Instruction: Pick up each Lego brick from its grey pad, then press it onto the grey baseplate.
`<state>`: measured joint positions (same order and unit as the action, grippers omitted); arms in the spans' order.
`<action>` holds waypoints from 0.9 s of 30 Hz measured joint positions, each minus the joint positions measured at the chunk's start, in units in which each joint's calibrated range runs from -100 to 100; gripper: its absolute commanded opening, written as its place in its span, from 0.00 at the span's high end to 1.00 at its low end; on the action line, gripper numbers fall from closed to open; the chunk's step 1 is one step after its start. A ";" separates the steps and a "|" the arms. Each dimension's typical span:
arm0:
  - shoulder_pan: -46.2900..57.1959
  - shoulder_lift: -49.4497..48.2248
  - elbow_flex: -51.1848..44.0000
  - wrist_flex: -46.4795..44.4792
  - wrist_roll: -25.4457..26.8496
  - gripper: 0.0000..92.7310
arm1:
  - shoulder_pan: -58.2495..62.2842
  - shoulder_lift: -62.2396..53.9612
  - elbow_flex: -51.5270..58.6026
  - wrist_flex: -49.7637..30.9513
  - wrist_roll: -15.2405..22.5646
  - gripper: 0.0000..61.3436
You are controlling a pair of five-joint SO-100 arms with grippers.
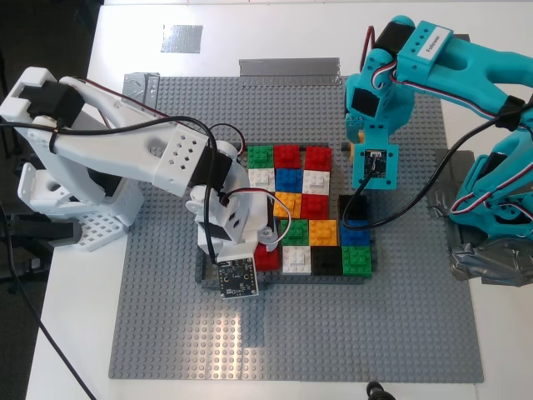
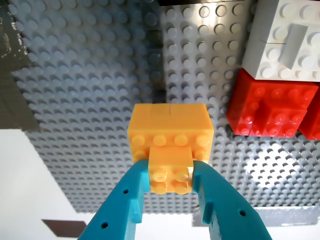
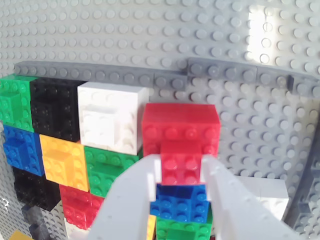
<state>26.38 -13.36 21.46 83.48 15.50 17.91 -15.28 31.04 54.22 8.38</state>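
My first gripper, teal, is shut on the top knob of the orange brick. It holds the brick low over the grey baseplate, beside a red corner brick; in the exterior view it is at the grid's upper right. My second gripper, white, is shut on the red brick next to a white brick, by the dark-grey frame. In the exterior view it holds this red brick at the grid's lower left corner. I cannot make out the grey pads.
A grid of coloured bricks fills the middle of the baseplate. A silvery tape strip and tape patches lie at the plate's far edge. The arm bases stand at the exterior view's left and right edges.
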 measured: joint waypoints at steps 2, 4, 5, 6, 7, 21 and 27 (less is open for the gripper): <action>0.00 0.25 0.00 -0.26 0.00 1.00 | -0.09 0.00 0.00 0.00 0.00 1.00; 0.00 0.25 0.00 -1.22 0.00 1.00 | -0.45 0.00 0.00 0.00 -0.05 1.00; 0.00 0.25 0.00 -1.65 0.00 1.00 | -0.64 0.00 0.00 0.00 -0.29 1.00; 0.00 0.42 0.00 -2.00 0.00 1.00 | -0.64 0.09 0.10 0.00 -0.54 1.00; 0.00 0.51 0.00 -2.09 0.00 1.00 | -0.64 0.35 0.29 0.00 -0.68 1.00; -0.89 0.76 0.00 -3.30 0.00 1.00 | -0.64 1.04 2.22 -3.70 -0.83 0.99; -0.96 0.76 0.00 -3.91 0.00 1.00 | -0.27 1.21 2.32 -3.86 -0.49 0.71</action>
<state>25.42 -12.60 21.46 79.57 15.50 17.64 -14.08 33.37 50.36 7.89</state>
